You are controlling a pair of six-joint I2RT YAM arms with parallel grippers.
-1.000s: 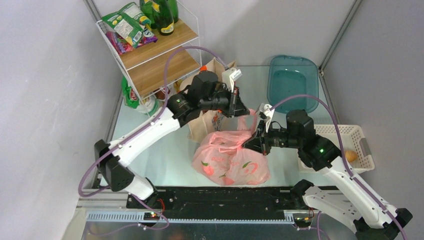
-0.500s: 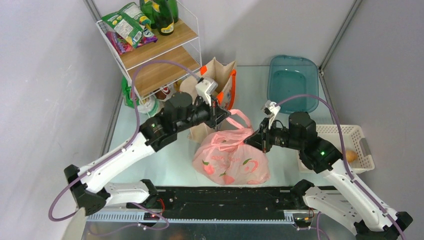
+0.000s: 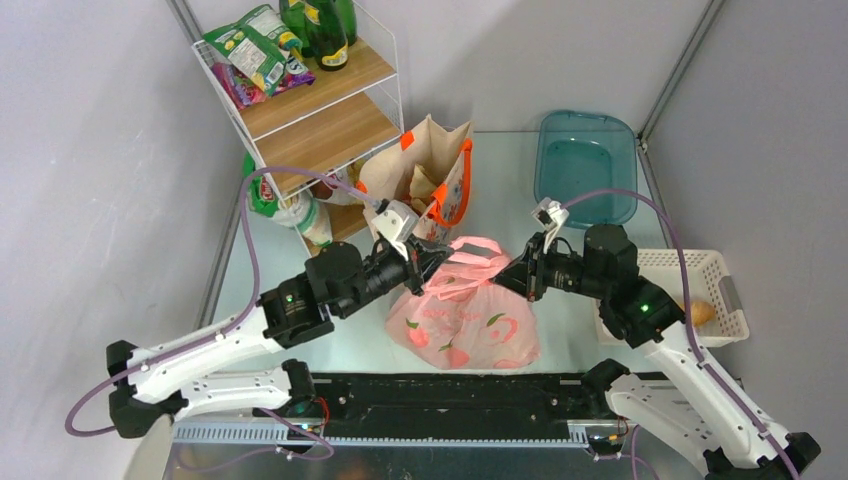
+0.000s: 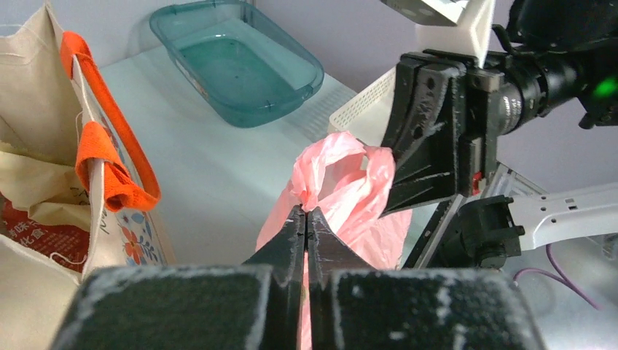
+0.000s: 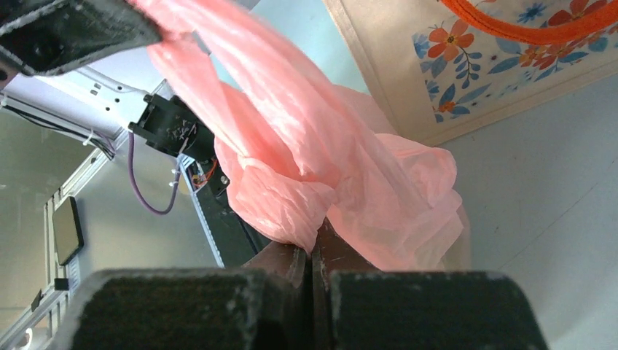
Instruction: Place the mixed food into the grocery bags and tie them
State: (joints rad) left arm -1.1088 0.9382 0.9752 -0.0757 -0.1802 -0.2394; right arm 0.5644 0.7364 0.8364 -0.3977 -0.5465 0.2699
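The left end effector [image 3: 430, 268] has its two fingers pressed together on a gathered handle of the thin translucent pink plastic bag [image 3: 462, 325] with printed fruit. In the left wrist view the pinched plastic rises just past the fingertips [image 4: 306, 213] as a small loop. The right end effector [image 3: 512, 276] faces it from the opposite side, its fingers likewise clamped together on a bunch of the same pink film [image 5: 306, 153], which stretches away from its tips toward the left one.

The two end effectors are near each other but apart, with the handles strung between them. The body of the bag sits on the pale desk [image 3: 330, 320] below both.

Beyond the left end effector, and to its left in the wrist view, stands the beige fabric tote with orange handles and floral print [image 3: 425, 180], open at the top.

Further ahead of the left end effector lies a teal plastic tray [image 3: 585, 165]. Behind the right end effector, beside its forearm, is a white lattice basket [image 3: 715, 275] holding a golden-brown bread roll [image 3: 703, 312].
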